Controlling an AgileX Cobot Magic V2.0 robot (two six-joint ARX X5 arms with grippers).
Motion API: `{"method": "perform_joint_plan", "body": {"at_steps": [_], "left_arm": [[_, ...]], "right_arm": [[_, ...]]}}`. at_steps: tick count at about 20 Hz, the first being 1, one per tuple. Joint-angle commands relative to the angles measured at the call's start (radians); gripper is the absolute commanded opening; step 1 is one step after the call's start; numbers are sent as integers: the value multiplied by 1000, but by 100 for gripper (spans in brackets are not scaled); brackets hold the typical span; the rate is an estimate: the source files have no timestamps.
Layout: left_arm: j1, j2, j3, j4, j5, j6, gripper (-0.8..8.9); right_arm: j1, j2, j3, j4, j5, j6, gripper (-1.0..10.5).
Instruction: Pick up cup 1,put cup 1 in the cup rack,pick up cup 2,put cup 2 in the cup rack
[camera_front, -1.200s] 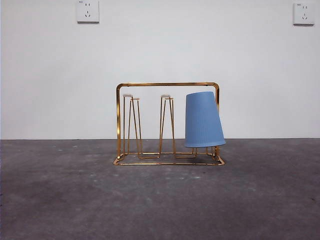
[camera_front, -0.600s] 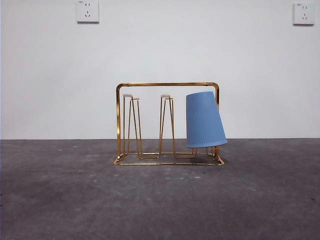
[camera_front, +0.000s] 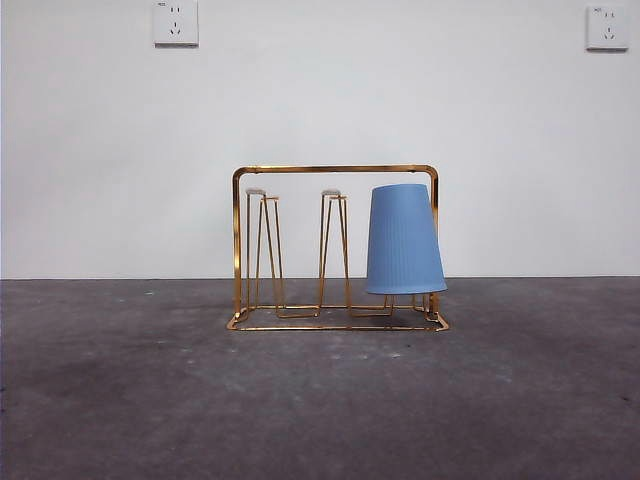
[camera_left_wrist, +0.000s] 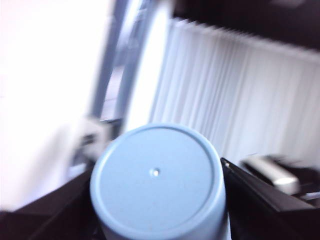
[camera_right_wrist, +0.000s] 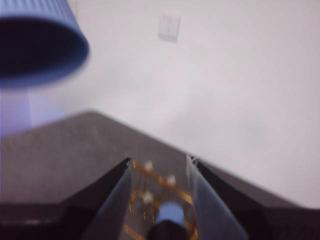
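A blue ribbed cup (camera_front: 405, 240) sits upside down on the right peg of the gold wire cup rack (camera_front: 335, 170), nearly upright. No arm shows in the front view. In the left wrist view my left gripper (camera_left_wrist: 156, 172) is shut on a second blue cup (camera_left_wrist: 157, 185), whose flat base faces the camera. My right gripper (camera_right_wrist: 160, 161) is open and empty, high above the rack (camera_right_wrist: 145, 192) and the cup (camera_right_wrist: 171, 212) on it. The held cup (camera_right_wrist: 40, 45) shows at that view's corner, mouth towards the camera.
The rack's left and middle pegs (camera_front: 262, 250) carry nothing. The rack stands on a dark grey tabletop (camera_front: 320, 410) before a white wall with two sockets (camera_front: 175, 22). White curtains (camera_left_wrist: 240, 90) fill part of the left wrist view.
The cup on the rack leaned to the right and rocked a little; it now hangs straighter on its peg.
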Motion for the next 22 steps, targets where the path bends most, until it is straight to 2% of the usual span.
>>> {"method": "perform_joint_plan", "body": {"at_steps": [1, 3, 5, 7, 9, 12, 18, 22], "left_arm": [[7, -45, -4, -225, -196, 241, -8], [6, -72, -4, -370, -384, 341, -8], [4, -79, -4, -472, -514, 389, -8], [4, -76, -12, -520, -549, 401, -8], [4, -75, -42, -515, -576, 402, -8], [12, -79, -131, -470, -668, 403, -8], [93, -79, -379, -230, -649, 421, -8], [163, -52, -478, -120, -623, 424, -8]], "right_arm": [[0, 2, -8, -69, 27, 25, 193], [0, 3, -8, -95, 49, 31, 194], [0, 3, -8, -102, 53, 46, 193], [0, 3, -8, -106, 52, 50, 193], [0, 3, -8, -119, 52, 66, 193], [0, 3, -8, -165, 52, 85, 193], [0, -3, -8, -251, 52, 131, 193], [0, -9, -8, -333, 51, 175, 193]]}}
